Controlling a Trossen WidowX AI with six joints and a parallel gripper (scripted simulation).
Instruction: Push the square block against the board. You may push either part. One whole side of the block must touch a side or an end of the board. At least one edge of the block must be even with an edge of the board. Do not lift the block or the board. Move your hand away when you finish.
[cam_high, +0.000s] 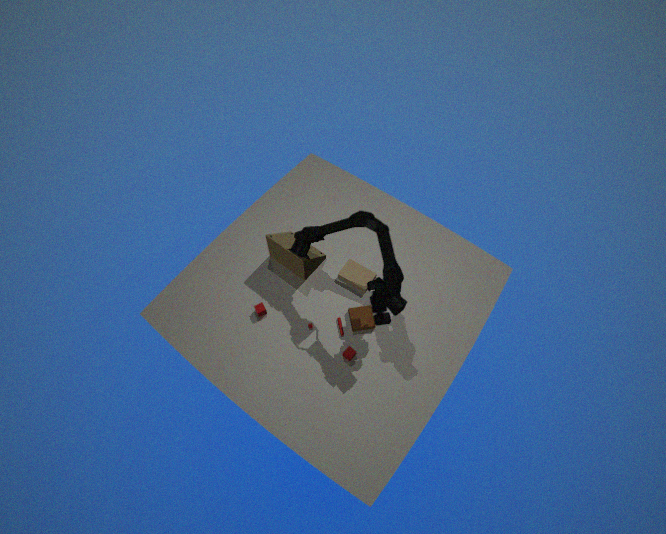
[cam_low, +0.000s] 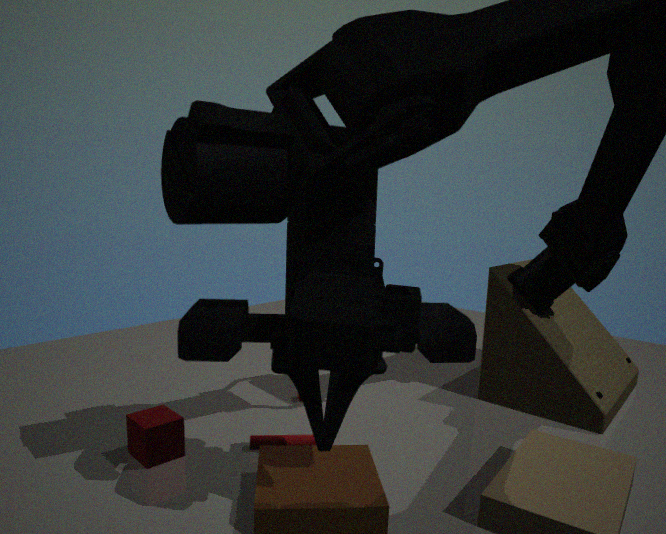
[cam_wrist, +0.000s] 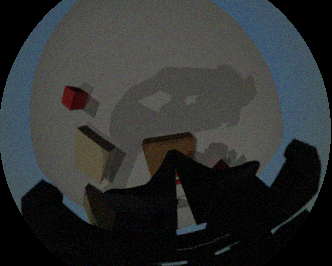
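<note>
Both tips of the gripper (cam_high: 378, 303) (cam_low: 324, 446) (cam_wrist: 175, 153) met, empty, near the brown block (cam_high: 361, 317) (cam_low: 323, 482) (cam_wrist: 161, 150), seemingly rigid, best pushed low on one face.

bkgd: blue, hazy | flr: gray-tan slab (cam_high: 355, 445) (cam_low: 83, 367) (cam_wrist: 165, 45), angular | lt: dim, shadows cast

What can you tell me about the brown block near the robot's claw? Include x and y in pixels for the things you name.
The brown block (cam_high: 361, 317) (cam_low: 322, 481) (cam_wrist: 164, 149) looks like plain wood, with flat faces and straight edges. It lies broad face up, partly shadowed, apart from the pale block (cam_high: 356, 274) (cam_low: 572, 475) (cam_wrist: 91, 154). The shut gripper (cam_high: 378, 303) (cam_low: 324, 446) (cam_wrist: 172, 153) is close; whether its tips touch, I can't tell.
</note>
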